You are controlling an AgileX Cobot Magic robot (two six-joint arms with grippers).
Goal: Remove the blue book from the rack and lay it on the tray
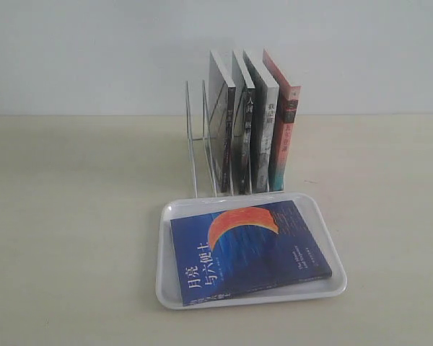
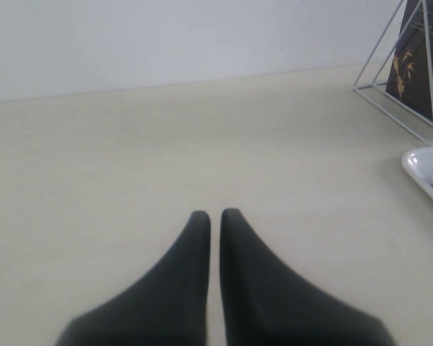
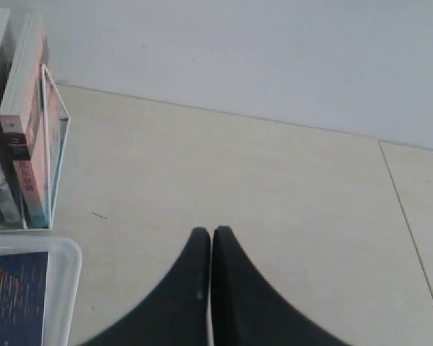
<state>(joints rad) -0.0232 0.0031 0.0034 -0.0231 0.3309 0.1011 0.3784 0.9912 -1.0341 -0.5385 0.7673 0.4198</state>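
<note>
The blue book (image 1: 249, 249) lies flat, cover up, on the white tray (image 1: 169, 285) in front of the silver wire rack (image 1: 196, 140); a corner of it shows in the right wrist view (image 3: 14, 299). Neither arm appears in the exterior view. My left gripper (image 2: 215, 214) is shut with nothing in it, over bare table well to the side of the tray's corner (image 2: 422, 162) and the rack (image 2: 390, 72). My right gripper (image 3: 211, 232) is shut and holds nothing, over bare table beside the tray (image 3: 65, 281) and rack (image 3: 56, 144).
Several books stand in the rack's right slots (image 1: 252, 122), the outermost with a red-orange spine (image 1: 285, 133) (image 3: 29, 130). The rack's left slots hold nothing. A pale wall rises behind the table. A seam (image 3: 411, 238) crosses the table surface in the right wrist view.
</note>
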